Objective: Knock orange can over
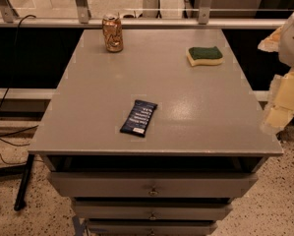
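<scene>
Orange can [112, 32] stands upright at the counter's [195, 112] far-left corner, well apart at ten o'clock from the pincer [280, 102] hanging off the right edge; the pincer is wide open.

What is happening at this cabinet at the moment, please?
The robot is set to knock over the orange can, which stands upright at the far left corner of the grey drawer cabinet. Its gripper hangs beside the cabinet's right edge, far from the can. A green-topped sponge and a dark blue snack wrapper lie untouched.
</scene>
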`<state>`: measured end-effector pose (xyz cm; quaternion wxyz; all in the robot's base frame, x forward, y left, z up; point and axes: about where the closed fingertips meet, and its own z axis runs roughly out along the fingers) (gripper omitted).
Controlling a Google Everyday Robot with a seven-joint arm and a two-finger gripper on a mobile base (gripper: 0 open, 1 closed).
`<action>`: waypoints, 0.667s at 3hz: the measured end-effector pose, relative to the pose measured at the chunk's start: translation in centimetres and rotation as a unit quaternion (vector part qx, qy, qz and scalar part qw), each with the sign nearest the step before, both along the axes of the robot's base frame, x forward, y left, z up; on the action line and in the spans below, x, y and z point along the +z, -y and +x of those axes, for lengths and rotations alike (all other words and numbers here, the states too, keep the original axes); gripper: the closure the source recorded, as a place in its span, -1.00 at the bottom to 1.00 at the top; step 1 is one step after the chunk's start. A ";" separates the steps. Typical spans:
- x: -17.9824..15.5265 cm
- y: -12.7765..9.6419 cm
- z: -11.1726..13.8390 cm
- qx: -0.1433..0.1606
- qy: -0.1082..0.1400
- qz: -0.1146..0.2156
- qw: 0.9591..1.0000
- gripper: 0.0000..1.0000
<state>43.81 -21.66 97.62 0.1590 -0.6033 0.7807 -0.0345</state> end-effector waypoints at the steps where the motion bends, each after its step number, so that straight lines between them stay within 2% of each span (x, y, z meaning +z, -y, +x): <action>1: 0.0 0.0 0.0 0.000 0.000 0.000 1.000 -1.00; 2: 0.2 -0.4 0.5 0.005 0.005 0.002 1.000 -1.00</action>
